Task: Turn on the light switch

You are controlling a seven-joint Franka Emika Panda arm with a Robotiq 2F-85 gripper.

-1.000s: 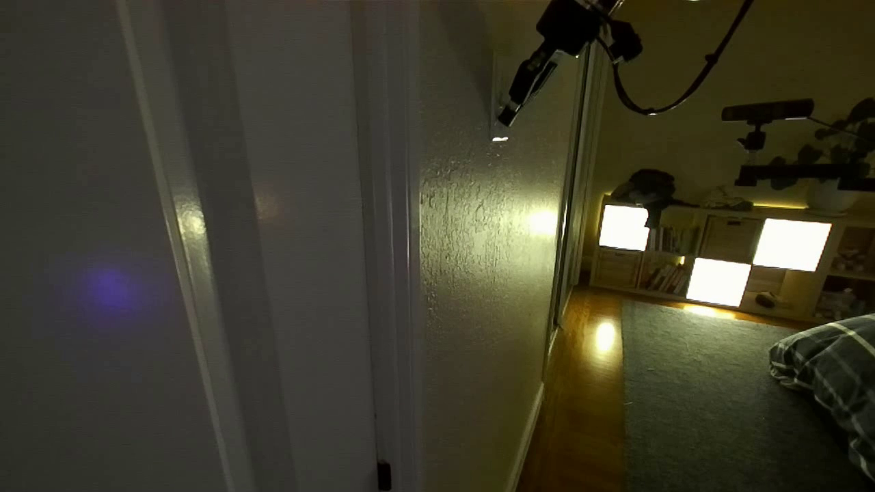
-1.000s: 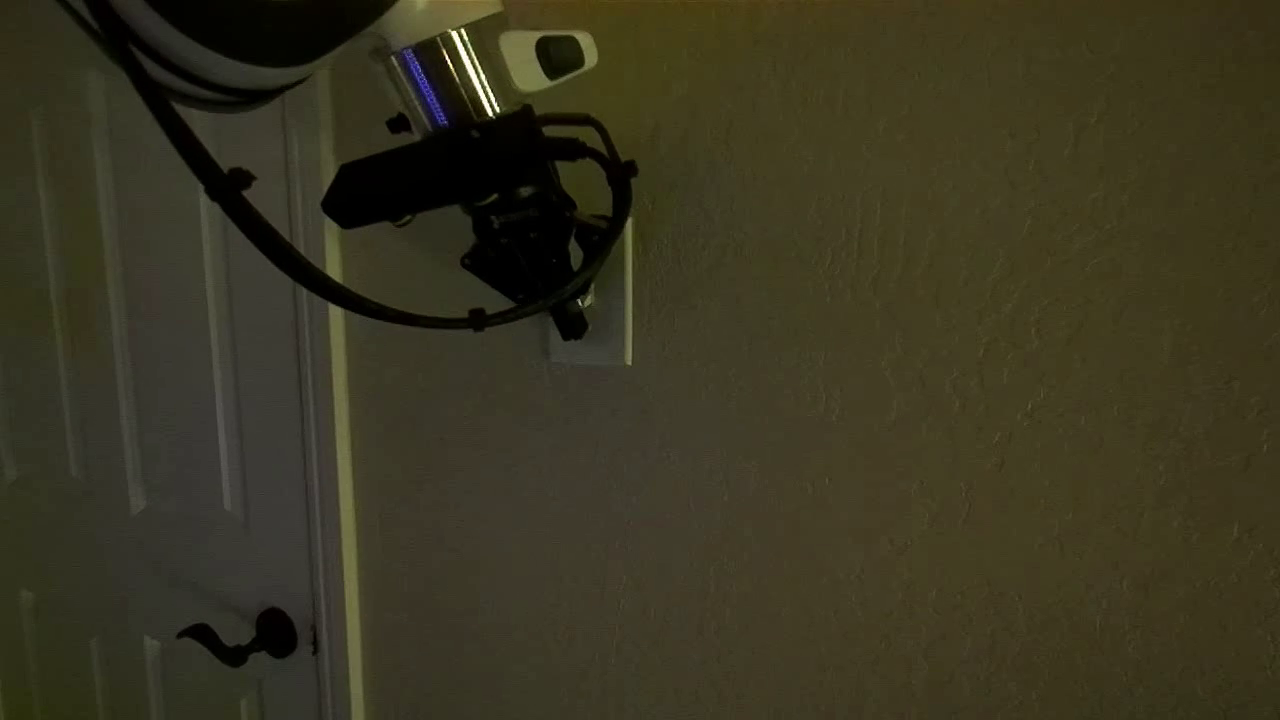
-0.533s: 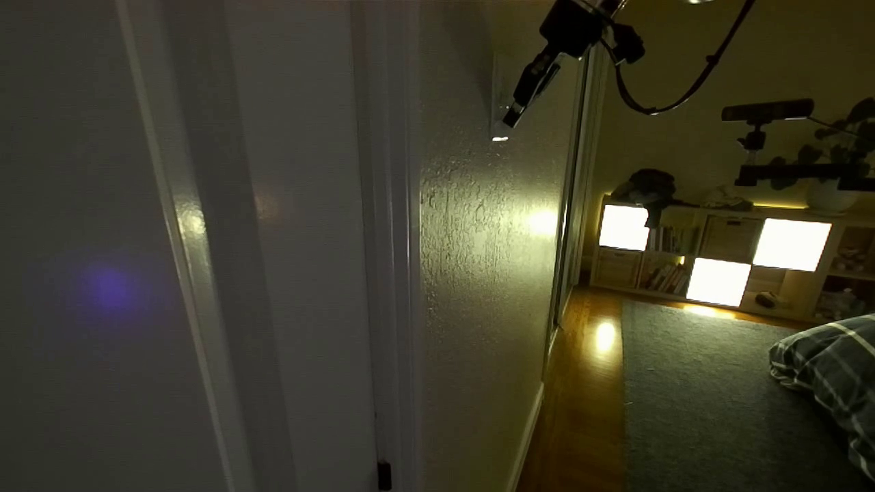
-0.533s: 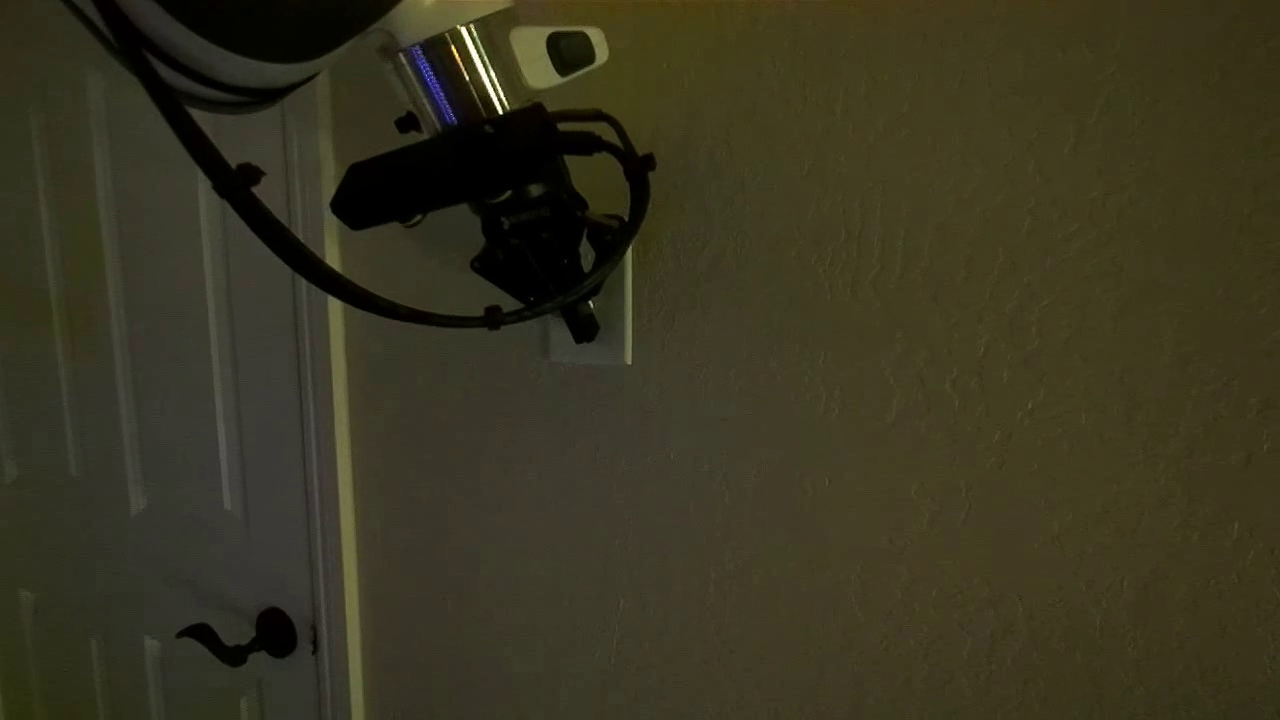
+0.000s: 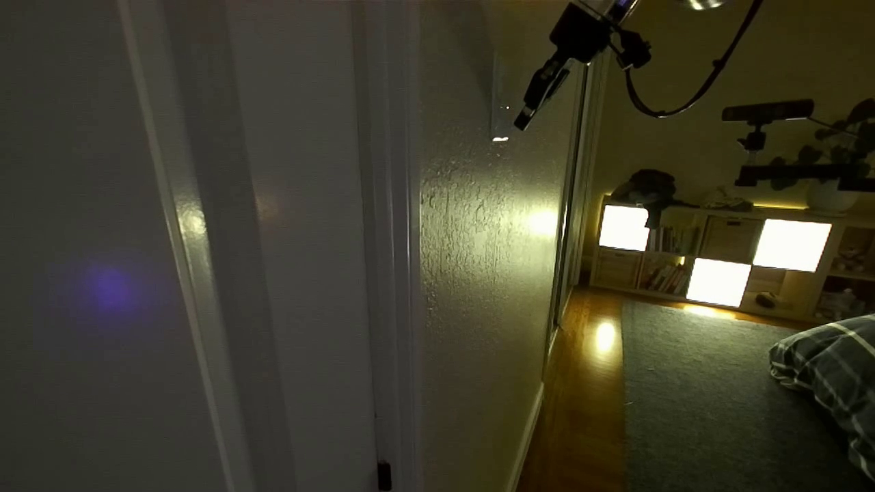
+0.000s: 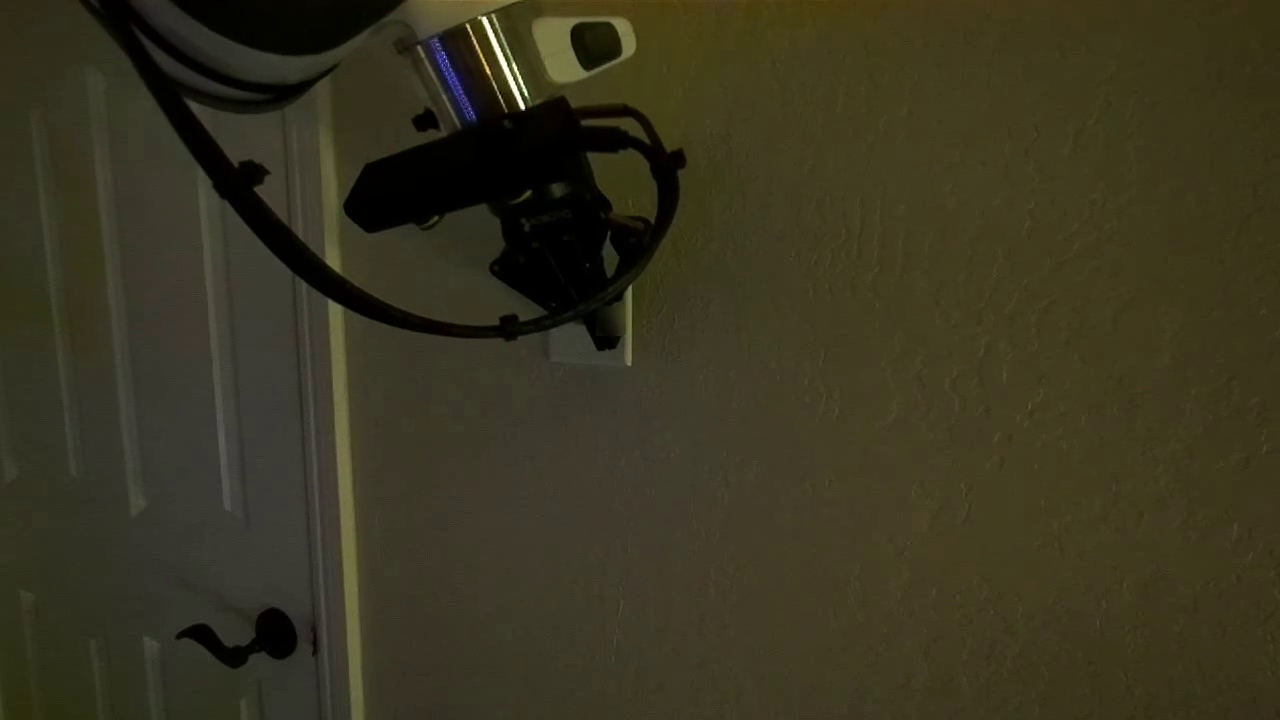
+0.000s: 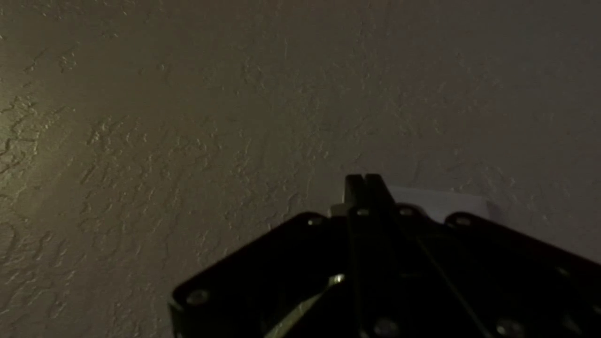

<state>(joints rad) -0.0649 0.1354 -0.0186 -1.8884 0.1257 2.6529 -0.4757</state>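
A light switch (image 7: 439,202) is seen just beyond the clenched, empty jaws of the gripper (image 7: 364,179); probably stiff, it is best pressed on its face, ungripped

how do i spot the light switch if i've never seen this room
In an exterior view, find the pale panelled door and look right to the rough wall. There, in the upper half, the dark tool hangs in front of the light switch, hiding part of it. Unlike the dark handle on the door, it is a smooth, pale, upright rectangle.
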